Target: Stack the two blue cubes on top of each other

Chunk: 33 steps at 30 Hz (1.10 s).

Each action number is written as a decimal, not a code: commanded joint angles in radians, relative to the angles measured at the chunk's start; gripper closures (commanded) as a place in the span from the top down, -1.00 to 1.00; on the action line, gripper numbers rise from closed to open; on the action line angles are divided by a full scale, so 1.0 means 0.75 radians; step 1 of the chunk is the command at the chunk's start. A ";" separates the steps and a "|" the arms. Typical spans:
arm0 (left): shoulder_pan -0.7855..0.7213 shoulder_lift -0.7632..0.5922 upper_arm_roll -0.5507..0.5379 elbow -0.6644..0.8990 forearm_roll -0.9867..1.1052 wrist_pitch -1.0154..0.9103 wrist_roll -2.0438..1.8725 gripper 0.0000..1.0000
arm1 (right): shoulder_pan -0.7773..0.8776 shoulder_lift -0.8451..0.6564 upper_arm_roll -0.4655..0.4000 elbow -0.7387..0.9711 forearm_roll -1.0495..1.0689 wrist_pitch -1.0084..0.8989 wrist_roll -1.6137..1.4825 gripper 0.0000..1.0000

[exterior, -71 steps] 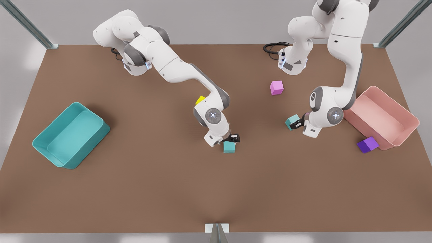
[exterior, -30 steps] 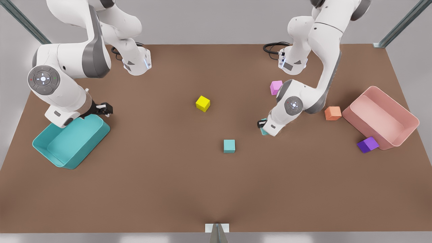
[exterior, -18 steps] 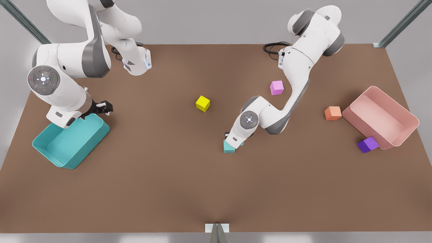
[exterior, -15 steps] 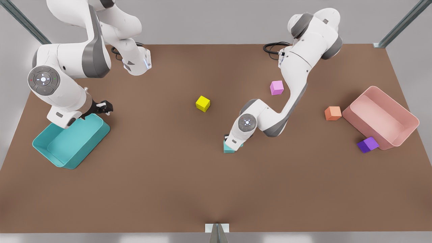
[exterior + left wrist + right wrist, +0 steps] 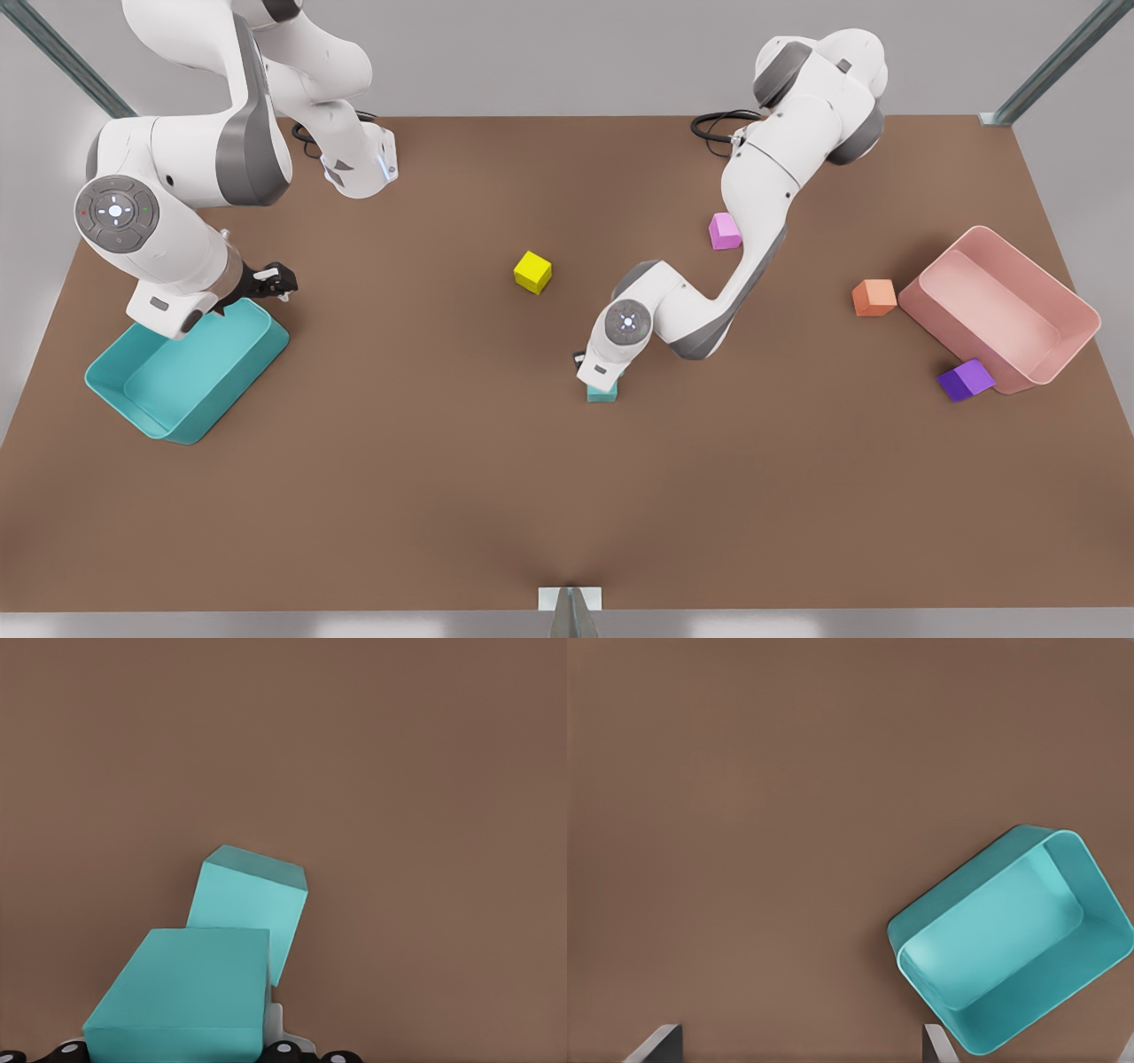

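Together, two blue cubes (image 5: 252,904) meet under left gripper (image 5: 186,1054).

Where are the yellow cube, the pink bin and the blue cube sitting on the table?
yellow cube (image 5: 532,271), front view, its top face.
pink bin (image 5: 1078,312), front view, its rim.
blue cube on the table (image 5: 252,905), left wrist view, its side face.

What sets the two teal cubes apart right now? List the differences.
Grip: the held cube is clamped in the left pincer; the free cube lies loose on the table.
Height: the held cube is above the table, the free cube on it.
Pose: the free cube is turned at an angle to the held cube.
Both are plain teal. The right pincer waits open by the teal bin.
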 commanded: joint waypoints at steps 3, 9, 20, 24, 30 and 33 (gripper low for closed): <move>0.002 0.009 0.001 0.001 0.005 0.004 -0.136 0.99 | 0.000 0.001 0.000 0.001 0.001 -0.001 -0.043 1.00; 0.006 0.005 0.003 0.009 0.003 0.002 -0.136 1.00 | 0.000 0.001 0.000 0.001 0.003 -0.001 -0.045 1.00; 0.043 -0.005 0.001 0.011 0.001 -0.009 -0.136 1.00 | -0.004 0.001 0.000 0.001 0.007 -0.001 -0.045 1.00; 0.074 -0.011 -0.001 0.009 0.003 -0.023 -0.136 1.00 | -0.006 0.001 -0.002 0.003 0.011 0.001 -0.045 1.00; 0.119 -0.011 -0.001 0.027 0.001 -0.023 -0.131 1.00 | -0.006 0.001 -0.002 0.013 0.011 0.001 -0.041 1.00; 0.117 0.040 -0.001 0.121 0.001 -0.021 -0.133 1.00 | -0.006 0.001 -0.002 0.011 0.011 0.001 -0.041 1.00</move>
